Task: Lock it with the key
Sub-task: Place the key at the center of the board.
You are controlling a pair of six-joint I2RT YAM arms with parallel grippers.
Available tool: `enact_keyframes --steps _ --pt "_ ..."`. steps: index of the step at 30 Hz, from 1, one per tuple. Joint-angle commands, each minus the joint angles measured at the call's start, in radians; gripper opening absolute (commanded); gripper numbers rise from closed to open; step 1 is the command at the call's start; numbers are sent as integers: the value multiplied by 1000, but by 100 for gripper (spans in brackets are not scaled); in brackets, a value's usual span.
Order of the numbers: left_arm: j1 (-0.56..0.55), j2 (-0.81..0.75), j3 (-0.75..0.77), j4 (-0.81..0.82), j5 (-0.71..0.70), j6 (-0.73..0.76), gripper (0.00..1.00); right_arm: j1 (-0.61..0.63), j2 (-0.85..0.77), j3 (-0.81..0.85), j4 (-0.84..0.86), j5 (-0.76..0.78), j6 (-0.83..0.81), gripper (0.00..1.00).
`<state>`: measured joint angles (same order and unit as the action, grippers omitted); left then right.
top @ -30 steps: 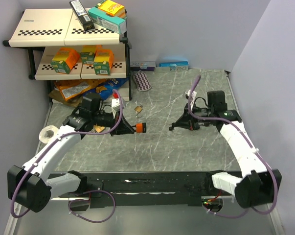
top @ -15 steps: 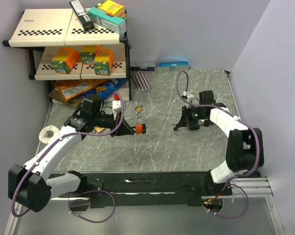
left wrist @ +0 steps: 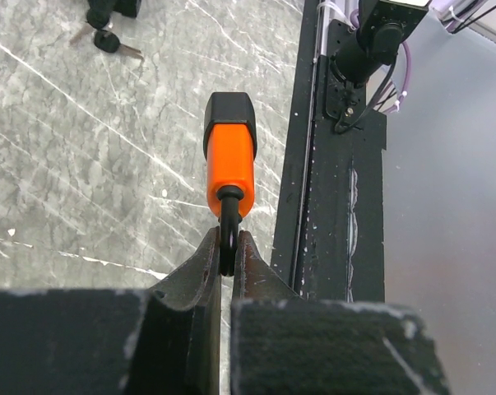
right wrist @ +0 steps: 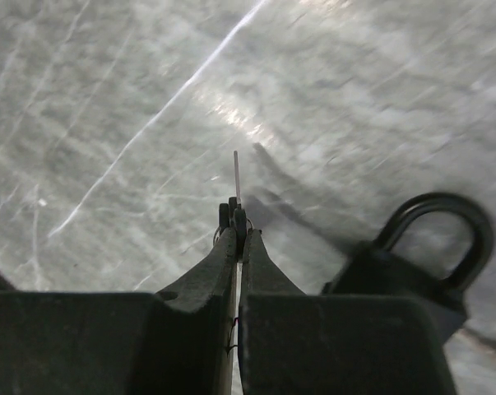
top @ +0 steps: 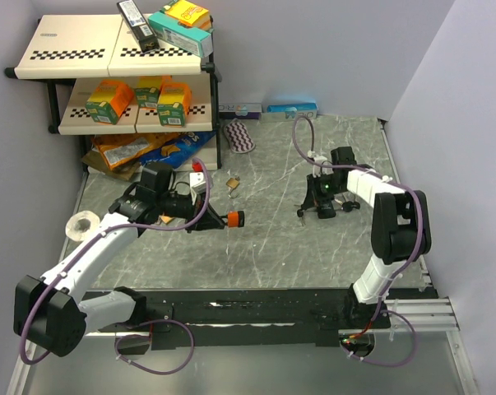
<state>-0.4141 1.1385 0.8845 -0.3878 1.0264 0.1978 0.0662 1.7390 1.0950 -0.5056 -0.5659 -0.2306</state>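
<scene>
The lock (left wrist: 229, 156) is clamped in the left hand (left wrist: 228, 247), the key (right wrist: 236, 177) in the right hand (right wrist: 238, 239); setting the key down on the table seems to come next.

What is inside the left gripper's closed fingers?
The black shackle of the orange padlock. The fingers cover the shackle's far end, so that part cannot be seen.

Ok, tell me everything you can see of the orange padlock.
The orange padlock has a glossy orange body, plastic-looking, a black cap at its far end and a black shackle. The left end effector is shut on the shackle, so the body points straight out from it over the grey marbled table. It does not touch the table.
</scene>
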Motion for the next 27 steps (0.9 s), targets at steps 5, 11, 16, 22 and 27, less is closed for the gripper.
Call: enact_keyframes --steps 5,11,16,22,27 --pt "-15 -3 11 35 21 15 1 -11 42 91 -5 54 -35 9" --pt "-58 20 10 33 -12 -6 1 -11 39 118 -20 40 -47 39" --pt "-71 33 7 53 -22 -70 1 -9 -5 135 -43 -9 -76 60" --pt "-74 105 39 66 -29 -260 1 35 -218 88 -8 -152 -125 71" --pt "-83 256 123 -69 26 -340 1 215 -456 -47 27 -167 -205 95"
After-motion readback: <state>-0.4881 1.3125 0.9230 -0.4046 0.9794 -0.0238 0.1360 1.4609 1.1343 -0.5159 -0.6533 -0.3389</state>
